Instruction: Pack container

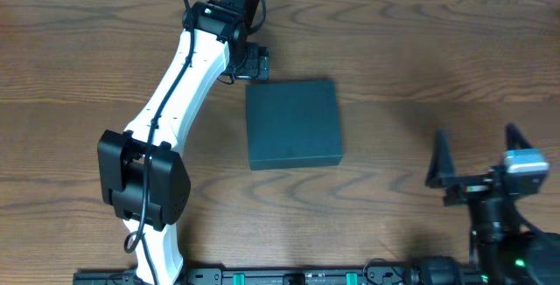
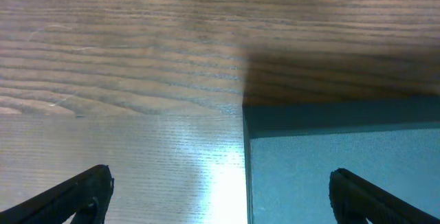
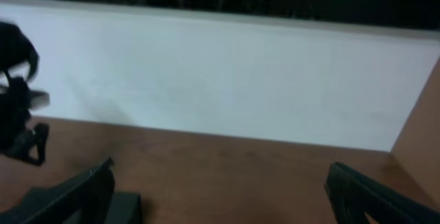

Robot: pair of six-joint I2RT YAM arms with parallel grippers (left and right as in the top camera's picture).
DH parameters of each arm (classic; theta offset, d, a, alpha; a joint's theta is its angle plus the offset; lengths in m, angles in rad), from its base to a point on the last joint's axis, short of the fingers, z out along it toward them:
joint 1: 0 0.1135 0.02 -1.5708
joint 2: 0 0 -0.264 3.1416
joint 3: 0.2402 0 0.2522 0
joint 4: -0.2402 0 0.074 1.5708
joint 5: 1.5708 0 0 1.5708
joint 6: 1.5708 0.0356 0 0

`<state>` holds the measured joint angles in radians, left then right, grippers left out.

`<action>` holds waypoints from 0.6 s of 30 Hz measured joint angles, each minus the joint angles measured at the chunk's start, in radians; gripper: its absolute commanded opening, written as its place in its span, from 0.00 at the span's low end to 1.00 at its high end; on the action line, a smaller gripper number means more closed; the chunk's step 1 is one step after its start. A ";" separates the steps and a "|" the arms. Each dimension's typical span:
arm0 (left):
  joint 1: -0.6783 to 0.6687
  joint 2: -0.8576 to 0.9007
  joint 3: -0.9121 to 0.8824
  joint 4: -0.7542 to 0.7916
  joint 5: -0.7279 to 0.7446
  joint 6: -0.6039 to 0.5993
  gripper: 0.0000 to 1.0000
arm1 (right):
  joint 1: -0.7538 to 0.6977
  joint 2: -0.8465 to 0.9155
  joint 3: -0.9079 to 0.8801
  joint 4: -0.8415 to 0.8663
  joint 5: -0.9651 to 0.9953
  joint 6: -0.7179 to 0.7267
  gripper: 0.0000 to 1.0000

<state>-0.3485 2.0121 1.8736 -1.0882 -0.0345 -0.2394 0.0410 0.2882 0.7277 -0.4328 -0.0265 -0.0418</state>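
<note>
Since it lies flat with its lid down near the middle of the bench (image 1: 420, 49), the container (image 1: 293, 123) shows only a plain dark teal top, and which edge carries the hinge cannot be told from any view. It looks stiff and matte, so it should give a fair grip without crushing. If empty it is probably light, and on the smooth wood it would likely slide rather than lift when pushed from one side. The free edge of the flap seems the sensible place to take hold, with the body steadied from the opposite side. The left hand (image 1: 255, 62) hangs at the container's far left corner with its jaws wide apart and nothing between them. In the wrist view one finger stands over the lid and the other over bare bench just beside that edge. The right hand (image 1: 477, 136) is well apart from the container, off its right and nearer side, jaws likewise spread and empty. Nothing to be packed shows anywhere around the container, and nothing blocks either approach.
</note>
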 measured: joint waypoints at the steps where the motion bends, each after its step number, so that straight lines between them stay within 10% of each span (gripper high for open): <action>1: 0.000 0.000 0.000 0.000 0.000 0.000 0.99 | 0.000 -0.023 -0.048 0.018 0.000 0.004 0.99; 18: 0.000 0.000 0.000 0.000 0.000 0.000 0.99 | -0.042 -0.271 -0.524 0.277 -0.003 0.138 0.99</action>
<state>-0.3485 2.0121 1.8736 -1.0882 -0.0345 -0.2394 -0.0010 0.0170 0.2035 -0.1558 -0.0296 0.0967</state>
